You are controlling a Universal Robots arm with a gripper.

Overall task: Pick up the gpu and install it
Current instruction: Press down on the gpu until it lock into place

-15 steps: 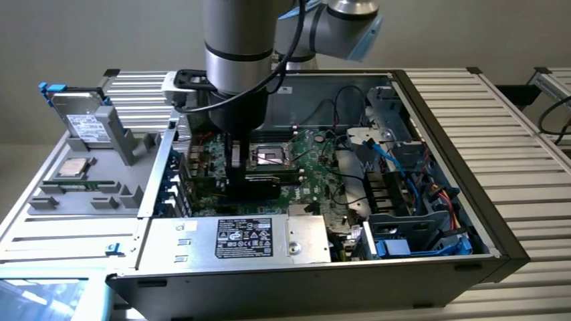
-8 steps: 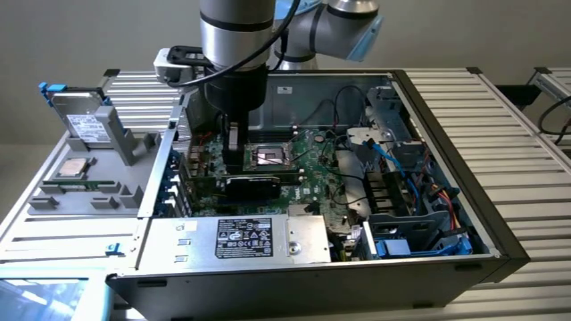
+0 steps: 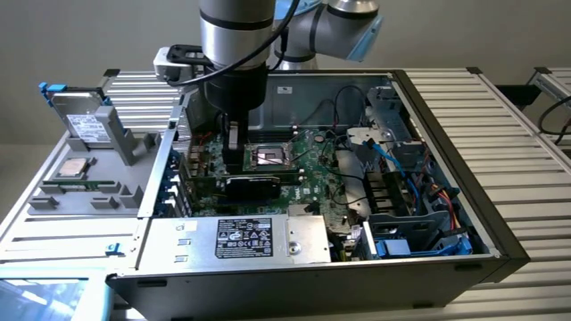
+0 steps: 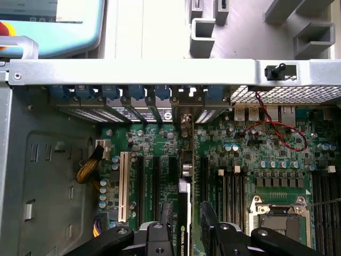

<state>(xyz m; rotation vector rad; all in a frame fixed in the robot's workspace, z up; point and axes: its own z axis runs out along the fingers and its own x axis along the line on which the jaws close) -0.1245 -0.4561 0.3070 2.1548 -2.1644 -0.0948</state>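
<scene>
The gpu (image 3: pixel 251 182) stands on edge across the large green motherboard (image 3: pixel 312 167) inside the open computer case, black cooler facing the front of the case. In the wrist view the gpu (image 4: pixel 184 205) is seen along its top edge, lined up with an expansion slot and running toward the rear slot openings (image 4: pixel 176 109). My gripper (image 3: pixel 234 155) hangs straight down over the card. Its two black fingers (image 4: pixel 166 216) are above the card's top edge, with a small gap visible on each side, so the gripper (image 4: pixel 185 226) looks open above the gpu.
The CPU socket (image 3: pixel 267 158) lies just beside the card. A silver hard drive (image 3: pixel 85 122) and a CPU chip (image 3: pixel 71 168) rest on the grey fixture at the exterior view's left. The power supply (image 3: pixel 237 237) sits in front; blue cables (image 3: pixel 392 164) and drive cages crowd the right.
</scene>
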